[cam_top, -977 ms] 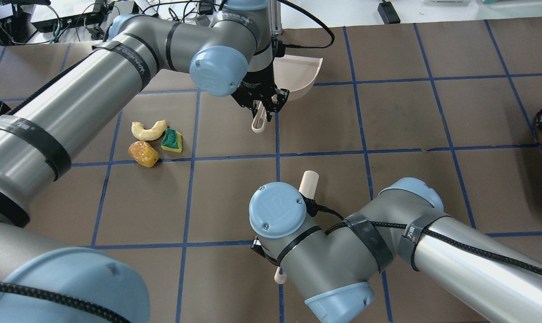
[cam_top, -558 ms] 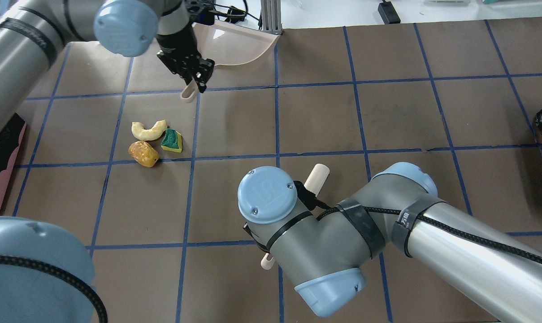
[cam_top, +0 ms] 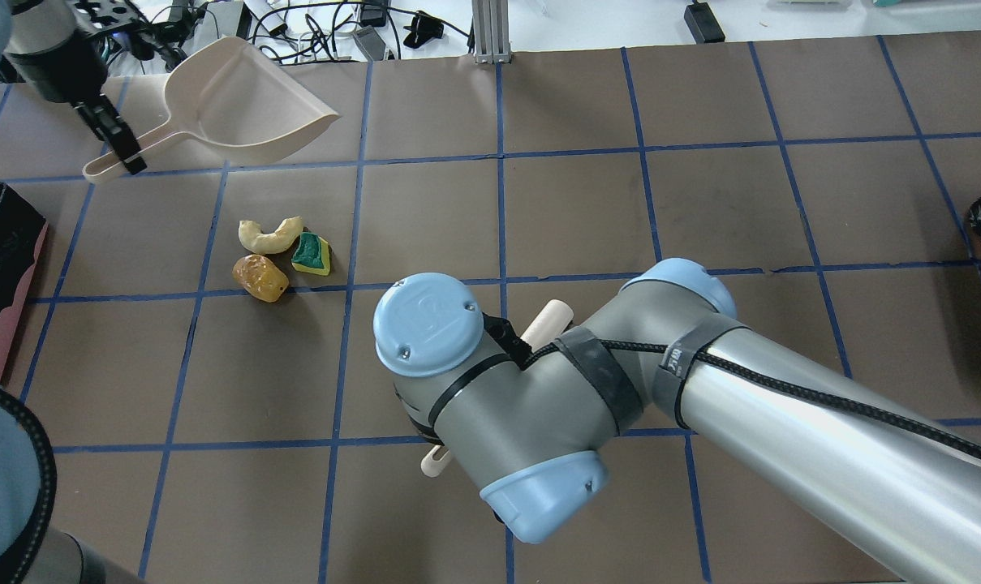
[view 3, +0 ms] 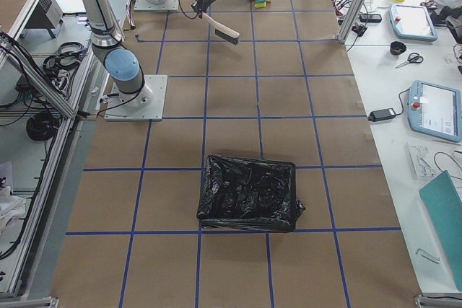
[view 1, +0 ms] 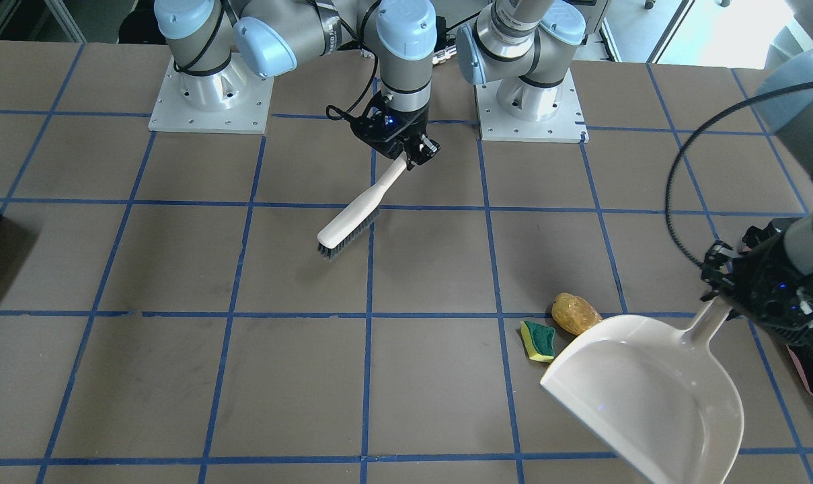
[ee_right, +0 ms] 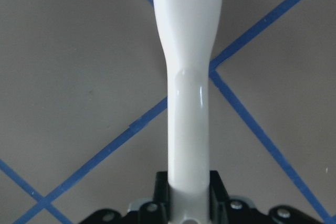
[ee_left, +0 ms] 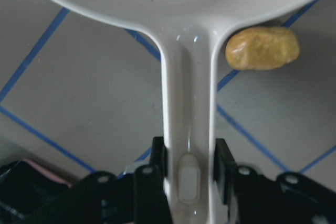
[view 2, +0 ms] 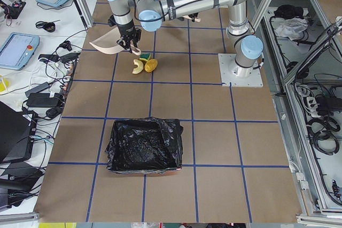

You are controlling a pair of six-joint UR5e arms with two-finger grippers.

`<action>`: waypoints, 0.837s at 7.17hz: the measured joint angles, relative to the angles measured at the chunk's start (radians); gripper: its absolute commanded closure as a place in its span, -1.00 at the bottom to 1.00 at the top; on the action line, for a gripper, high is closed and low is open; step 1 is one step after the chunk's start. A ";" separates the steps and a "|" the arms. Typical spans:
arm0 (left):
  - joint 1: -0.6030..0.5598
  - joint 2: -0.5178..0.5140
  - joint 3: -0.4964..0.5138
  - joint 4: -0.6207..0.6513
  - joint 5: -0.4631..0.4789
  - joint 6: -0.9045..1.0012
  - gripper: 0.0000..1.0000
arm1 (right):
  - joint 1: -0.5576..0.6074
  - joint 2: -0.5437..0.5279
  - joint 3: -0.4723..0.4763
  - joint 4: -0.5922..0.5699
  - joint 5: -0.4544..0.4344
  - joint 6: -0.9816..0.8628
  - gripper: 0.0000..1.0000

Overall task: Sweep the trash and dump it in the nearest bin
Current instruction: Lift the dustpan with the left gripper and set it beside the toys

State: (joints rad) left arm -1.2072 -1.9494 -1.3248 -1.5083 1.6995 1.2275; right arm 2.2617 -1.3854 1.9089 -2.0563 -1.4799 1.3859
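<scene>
currently the left gripper (cam_top: 113,142) has carried the dustpan (cam_top: 247,105) across the far side of the table (cam_top: 701,203), from near the centre line to the robot's left, beyond the trash. the right arm has also swung a little toward the trash, bringing the brush (view 1: 352,222) with it. the three items have not moved.

significance: the pan now stands on the far-left side of the pile and the brush on the opposite, near-right side. this suits a sweep into the pan mouth. no sweeping has started and the pan is empty.

trash location: the sponge (cam_top: 311,253), the potato-like lump (cam_top: 260,278) and the crescent piece (cam_top: 269,235) lie in a tight cluster on the table, left of centre. the bin (view 2: 141,166) sits at the table's left end, well apart from the pile.

tool state:
- left gripper: fingers closed on the dustpan handle near its end, one on each side. the pan appears raised off the table, just beside the pile and not touching it.
- right gripper (view 1: 406,151): fingers closed on the brush handle. the bristles point down; whether they touch the table cannot be told. the brush is well apart from the trash.
</scene>
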 measured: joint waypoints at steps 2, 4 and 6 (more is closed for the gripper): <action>0.137 -0.022 -0.018 0.082 0.089 0.379 1.00 | 0.042 0.076 -0.114 0.066 0.002 0.061 1.00; 0.204 -0.076 -0.056 0.285 0.131 0.674 1.00 | 0.054 0.098 -0.148 0.091 0.003 0.075 1.00; 0.216 -0.140 -0.117 0.477 0.132 0.849 1.00 | 0.056 0.101 -0.151 0.094 0.003 0.083 1.00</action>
State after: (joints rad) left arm -0.9910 -2.0894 -1.4416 -1.0312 1.8312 2.0770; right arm 2.3174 -1.2839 1.7581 -1.9623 -1.4766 1.4687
